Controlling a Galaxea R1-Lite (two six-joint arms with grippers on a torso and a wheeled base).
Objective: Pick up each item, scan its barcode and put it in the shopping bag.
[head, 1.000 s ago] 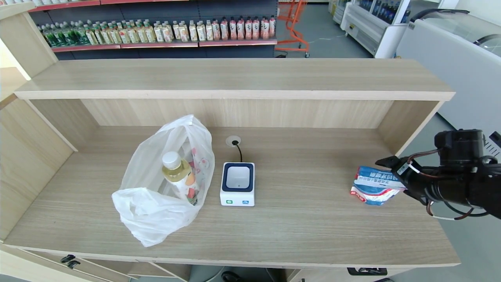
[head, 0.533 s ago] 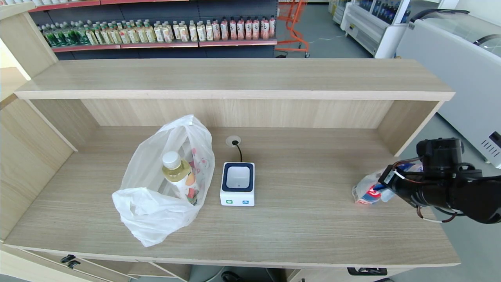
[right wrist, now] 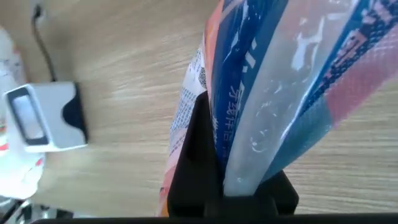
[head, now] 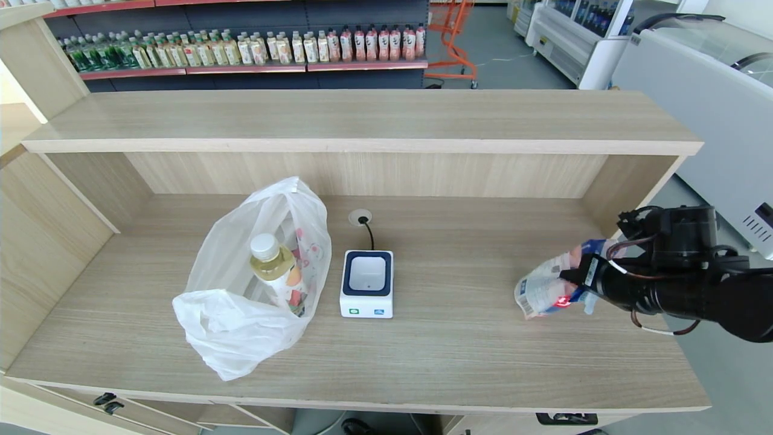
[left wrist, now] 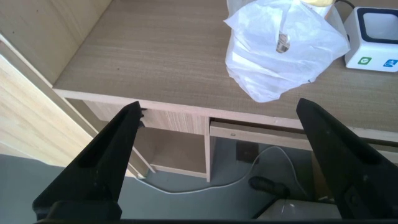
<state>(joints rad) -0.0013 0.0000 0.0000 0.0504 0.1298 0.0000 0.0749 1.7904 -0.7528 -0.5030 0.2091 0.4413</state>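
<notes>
Head view: right gripper clamps the pouch near the desk's right edge; shopping bag sits left of the scanner. Left wrist view: left gripper gapes wide, empty, off the front edge. Right wrist view: fingers pinch the pouch.

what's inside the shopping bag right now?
One bottle, white cap, pale yellow drink, standing inside the shopping bag. Its base is hidden by crumpled plastic. Pinkish print shows behind it through the film; cannot tell whether that is another item.
</notes>
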